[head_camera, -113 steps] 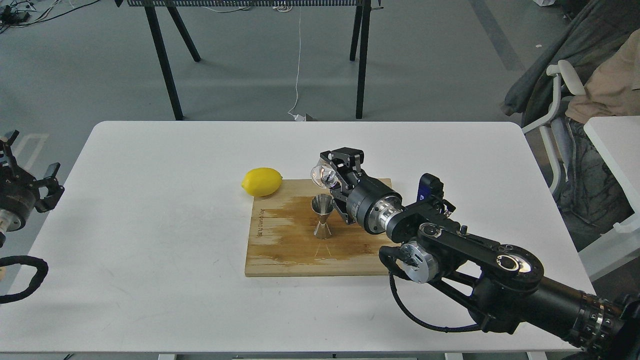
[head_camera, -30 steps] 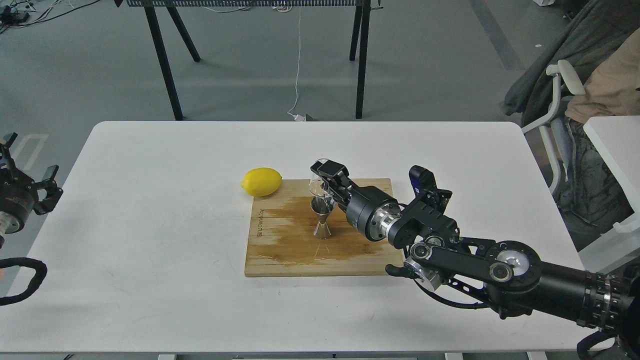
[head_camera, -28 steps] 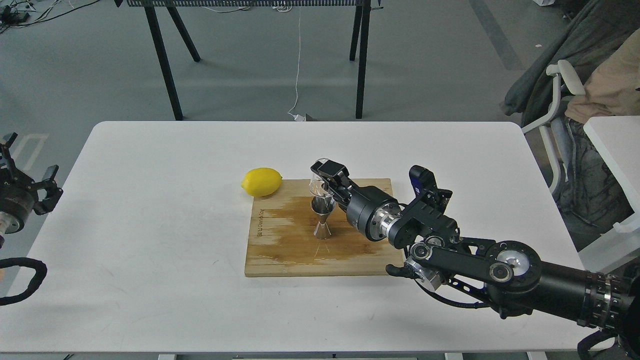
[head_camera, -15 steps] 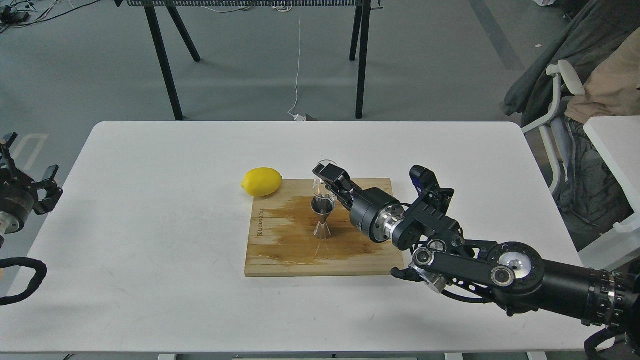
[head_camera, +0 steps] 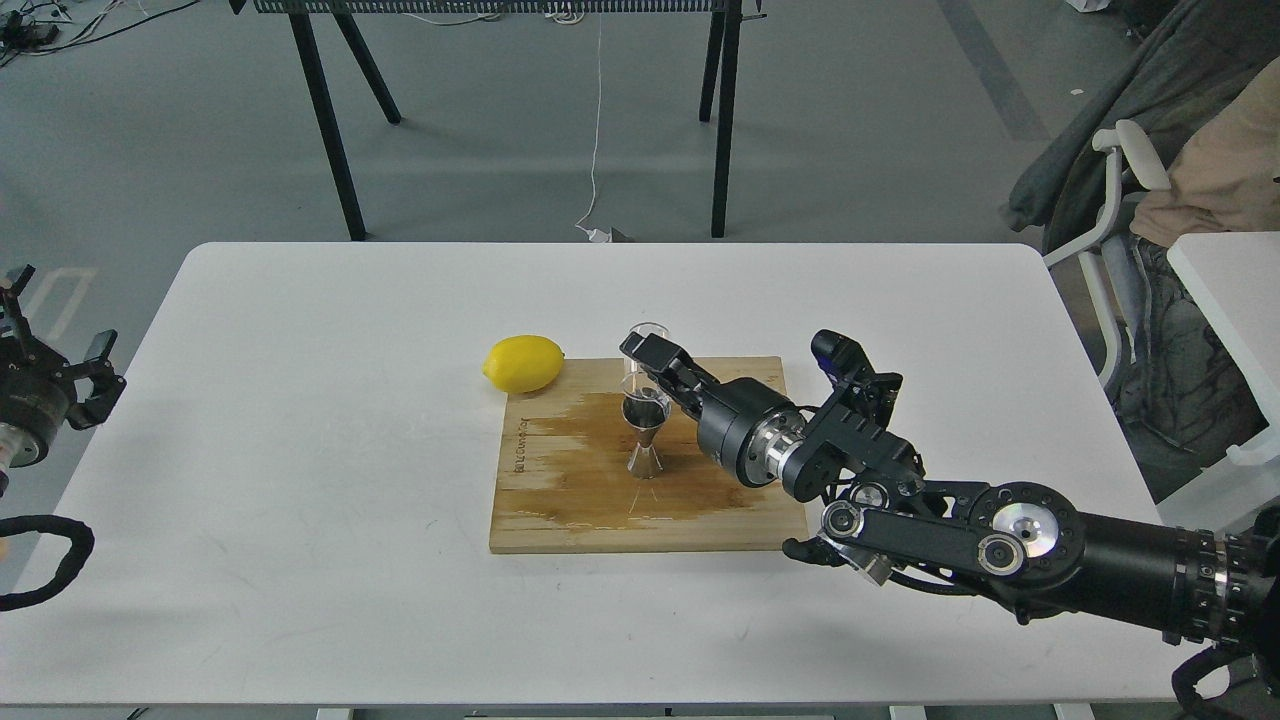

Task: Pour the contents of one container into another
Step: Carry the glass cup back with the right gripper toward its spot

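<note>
The steel jigger (head_camera: 645,436) stands upright on the wooden cutting board (head_camera: 560,500), near its middle. Over its mouth, the small clear glass cup (head_camera: 640,368) is held tipped between the fingers of my right gripper (head_camera: 647,366), which is shut on it. The cup's base shows just above the black fingers; its mouth is below them, at the jigger. My right arm reaches in from the lower right. At the far left edge, off the table, my left gripper (head_camera: 55,365) hangs with its fingers spread, open and holding nothing.
A yellow lemon (head_camera: 523,363) lies at the board's far left corner. The board shows a wet, darker patch (head_camera: 590,455) around the jigger. A white table (head_camera: 300,450) carries all of it. Black trestle legs (head_camera: 330,120) stand behind; a chair with clothes (head_camera: 1150,200) is at right.
The glass cup has swung from nearly upright to tipped over the jigger. My right arm has sunk lower. The left arm has barely moved.
</note>
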